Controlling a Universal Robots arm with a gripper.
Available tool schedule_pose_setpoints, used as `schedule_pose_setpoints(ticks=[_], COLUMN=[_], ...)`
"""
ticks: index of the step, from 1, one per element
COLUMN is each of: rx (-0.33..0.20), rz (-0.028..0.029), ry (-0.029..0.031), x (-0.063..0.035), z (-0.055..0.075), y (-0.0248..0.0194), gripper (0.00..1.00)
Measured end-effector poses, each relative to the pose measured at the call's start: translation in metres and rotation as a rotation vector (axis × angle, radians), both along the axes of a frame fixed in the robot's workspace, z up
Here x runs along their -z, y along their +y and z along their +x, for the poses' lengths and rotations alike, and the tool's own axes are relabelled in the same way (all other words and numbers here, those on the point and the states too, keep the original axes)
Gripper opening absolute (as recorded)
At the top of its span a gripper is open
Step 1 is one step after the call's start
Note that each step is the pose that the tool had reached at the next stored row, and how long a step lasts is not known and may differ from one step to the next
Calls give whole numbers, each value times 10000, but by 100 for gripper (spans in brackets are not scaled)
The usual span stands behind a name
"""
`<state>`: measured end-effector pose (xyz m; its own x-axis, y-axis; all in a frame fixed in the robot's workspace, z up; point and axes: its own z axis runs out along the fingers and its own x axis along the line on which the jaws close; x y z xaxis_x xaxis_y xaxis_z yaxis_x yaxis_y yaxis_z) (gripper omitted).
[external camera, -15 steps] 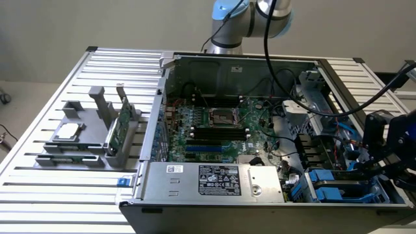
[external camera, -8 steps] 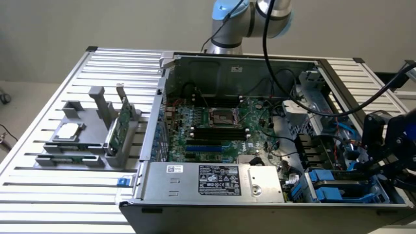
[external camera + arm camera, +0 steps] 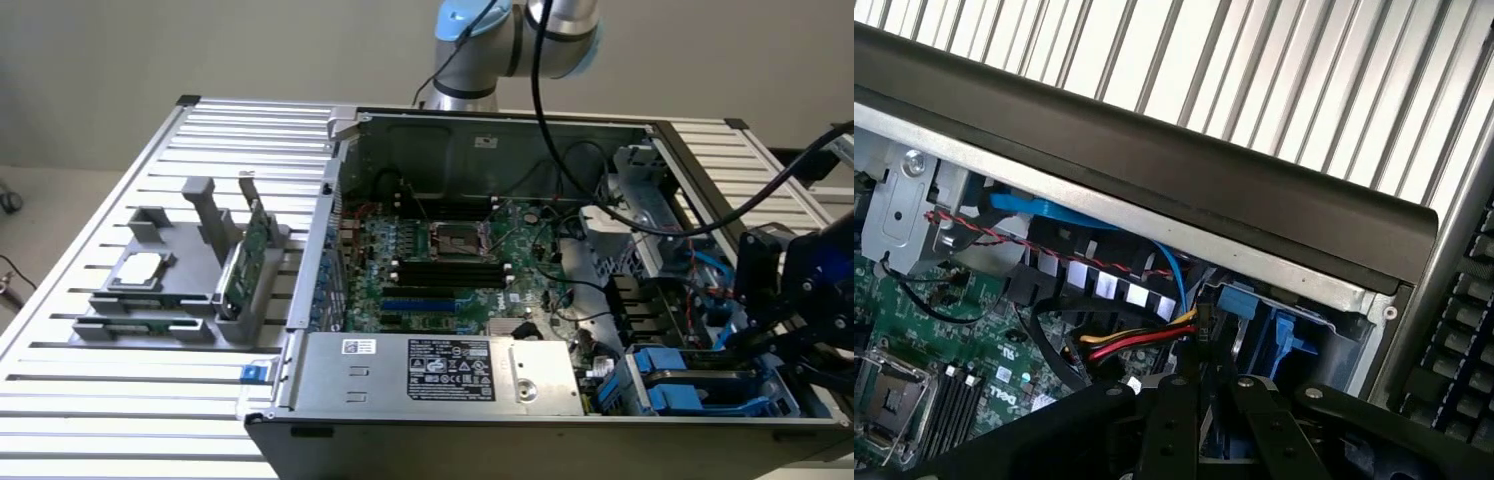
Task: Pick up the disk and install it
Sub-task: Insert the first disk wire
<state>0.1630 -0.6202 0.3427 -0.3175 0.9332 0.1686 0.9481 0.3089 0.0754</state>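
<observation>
The disk (image 3: 697, 388), a grey slab edged in blue plastic, lies in the drive bay at the front corner of the open computer case (image 3: 534, 425), on the exterior view's right. My black gripper (image 3: 778, 338) hangs over the case's right wall, just above and beside that bay. In the wrist view the gripper (image 3: 1204, 445) sits low over the blue carrier plastic (image 3: 1259, 315) inside the case. Where its tips meet the disk is hidden, so I cannot say whether it touches or holds it.
A grey fixture (image 3: 160, 310) on the exterior view's left holds a small silver chip (image 3: 140, 268) and an upright green circuit card (image 3: 240, 262). The power supply (image 3: 441, 370), motherboard (image 3: 447, 255), loose cables (image 3: 1139, 345) and the case's dark top rail (image 3: 1154, 170) crowd the bay.
</observation>
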Motion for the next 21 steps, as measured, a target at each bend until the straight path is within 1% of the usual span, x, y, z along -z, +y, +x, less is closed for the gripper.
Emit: schedule_pose_setpoints(ticks=[1,4,13,14,15,17,18,19,21], rx=[27,137,748,770,786,794,796,796,794], rz=[12,18,14,-2,-34,-161,-245,-341,-555], ry=[0,0,0,-2,-3,-8,-9,-7,0], x=[-6,-23,-28,-27,-24,-17,-15,-13,-11], z=[-4,-23,-90,-107,-127,-167,-177,-184,-190], y=[0,1,0,0,0,0,2,5,24], gripper=[16,16,16,16,16,16,16,16,16])
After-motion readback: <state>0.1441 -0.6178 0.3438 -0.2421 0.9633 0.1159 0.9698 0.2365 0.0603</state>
